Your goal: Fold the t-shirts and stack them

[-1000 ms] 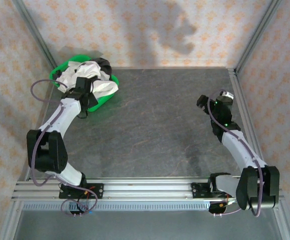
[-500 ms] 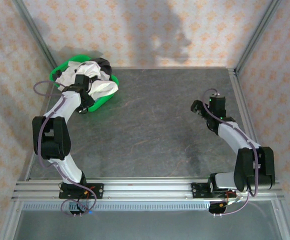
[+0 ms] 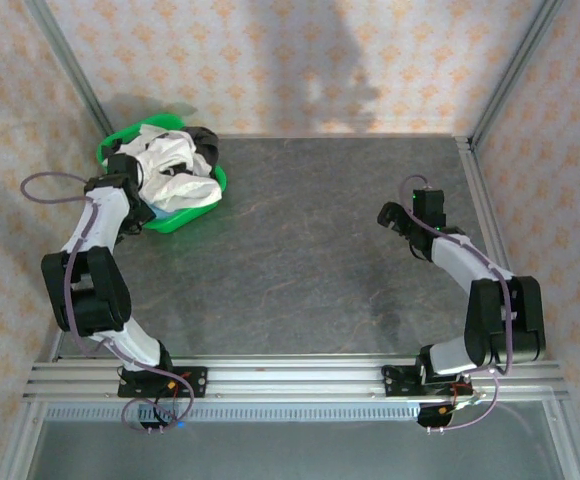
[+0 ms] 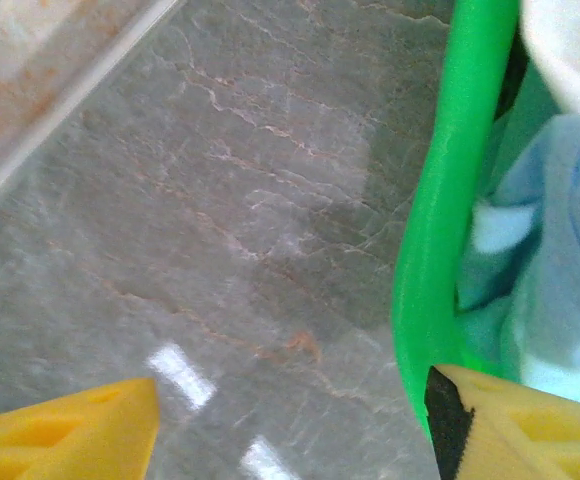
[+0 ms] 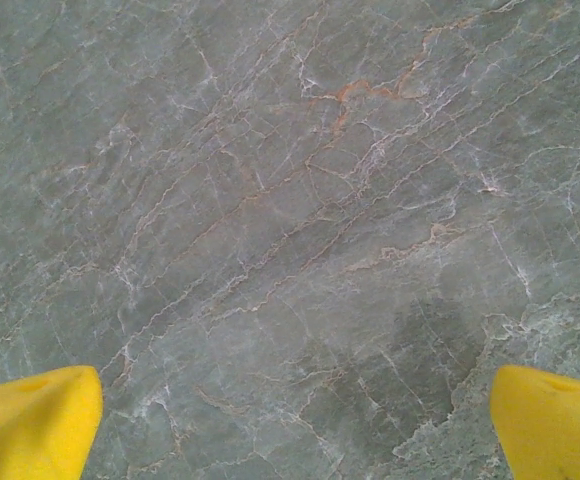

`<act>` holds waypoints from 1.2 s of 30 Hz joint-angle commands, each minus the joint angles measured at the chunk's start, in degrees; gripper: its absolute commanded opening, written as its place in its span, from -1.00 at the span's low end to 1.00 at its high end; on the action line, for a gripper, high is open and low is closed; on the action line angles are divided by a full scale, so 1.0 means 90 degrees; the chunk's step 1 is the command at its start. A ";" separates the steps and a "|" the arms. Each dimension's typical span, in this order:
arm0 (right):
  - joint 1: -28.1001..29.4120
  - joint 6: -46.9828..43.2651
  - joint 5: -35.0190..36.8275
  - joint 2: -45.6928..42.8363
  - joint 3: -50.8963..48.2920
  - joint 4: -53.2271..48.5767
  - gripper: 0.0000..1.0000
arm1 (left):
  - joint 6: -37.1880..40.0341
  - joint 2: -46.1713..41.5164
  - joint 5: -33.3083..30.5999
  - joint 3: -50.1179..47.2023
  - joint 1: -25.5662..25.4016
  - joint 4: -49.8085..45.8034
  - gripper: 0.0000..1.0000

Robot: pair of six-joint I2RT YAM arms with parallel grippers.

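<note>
So, probably pick-up step: left pincer (image 4: 290, 440) wide, green plastic basket (image 4: 440, 230) rim at one finger, light-blue cloth t-shirt (image 4: 555, 290) just beyond; next, reach in; right pincer (image 5: 295, 430) wide too.

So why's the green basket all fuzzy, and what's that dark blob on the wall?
Left wrist view: the green basket sits very near the lens, so its rim blurs. Top external view: the blob is a soft shadow cast on the wallpaper.

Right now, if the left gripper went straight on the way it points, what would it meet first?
Probably the rim of the green plastic basket, which runs under one yellow finger of the open left gripper; the other finger is over bare grey marbled tabletop. Depth is unclear.
</note>
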 commanded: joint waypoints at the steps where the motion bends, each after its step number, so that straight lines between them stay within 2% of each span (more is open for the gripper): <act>1: 0.0038 0.0031 0.0058 0.0042 0.0204 -0.0190 0.99 | 0.0062 -0.0485 -0.0688 0.0419 -0.0728 -0.0667 0.55; 3: 0.0046 0.0042 0.0029 0.0076 0.0223 -0.0187 0.99 | -0.0042 -0.0490 -0.0925 0.0678 -0.1479 -0.0765 0.63; 6: 0.0055 0.0045 -0.0010 0.0132 0.0241 -0.0198 0.99 | -0.0485 -0.0044 -0.0881 0.1214 -0.2297 -0.0759 0.69; 8: 0.0066 0.0041 0.0012 0.0154 0.0244 -0.0219 0.99 | -0.0661 0.0604 -0.0933 0.1835 -0.2758 -0.0748 0.99; 9: 0.0067 0.0041 0.0044 0.0159 0.0226 -0.0201 0.99 | -0.0749 0.0968 -0.0852 0.2181 -0.2879 -0.0773 1.00; 11: 0.0067 0.0067 0.0025 0.0225 0.0185 -0.0117 0.99 | -0.0868 0.2069 -0.0630 0.3228 -0.3130 -0.0989 1.00; 13: 0.0064 0.0074 -0.0058 0.0324 0.0249 -0.0161 0.99 | -0.0951 0.3074 -0.0933 0.4470 -0.3294 -0.1556 1.00; 16: 0.0067 0.0032 -0.0120 0.0379 0.0296 -0.0229 0.99 | -0.0966 0.4282 -0.1091 0.6051 -0.3362 -0.2190 0.84; 20: 0.0067 -0.0014 0.0008 0.0405 0.0336 -0.0350 0.99 | -0.0893 0.5045 -0.1013 0.6820 -0.3364 -0.2304 0.56; 23: 0.0067 -0.0030 0.0022 0.0401 0.0355 -0.0436 0.99 | -0.0861 0.5057 -0.0921 0.6553 -0.3367 -0.2252 0.21; 25: 0.0066 -0.0030 0.0052 0.0392 0.0370 -0.0505 0.99 | -0.0771 0.4778 -0.0917 0.5975 -0.3372 -0.2079 0.07; 31: 0.0067 0.0000 0.0214 0.0478 0.0455 -0.0679 0.99 | 0.0242 0.3353 -0.0821 0.3554 -0.3348 -0.1089 -0.21; 36: 0.0067 0.0004 0.0352 0.0643 0.0623 -0.0944 0.99 | 0.0873 0.2595 -0.1110 0.2458 -0.3208 -0.1127 -0.30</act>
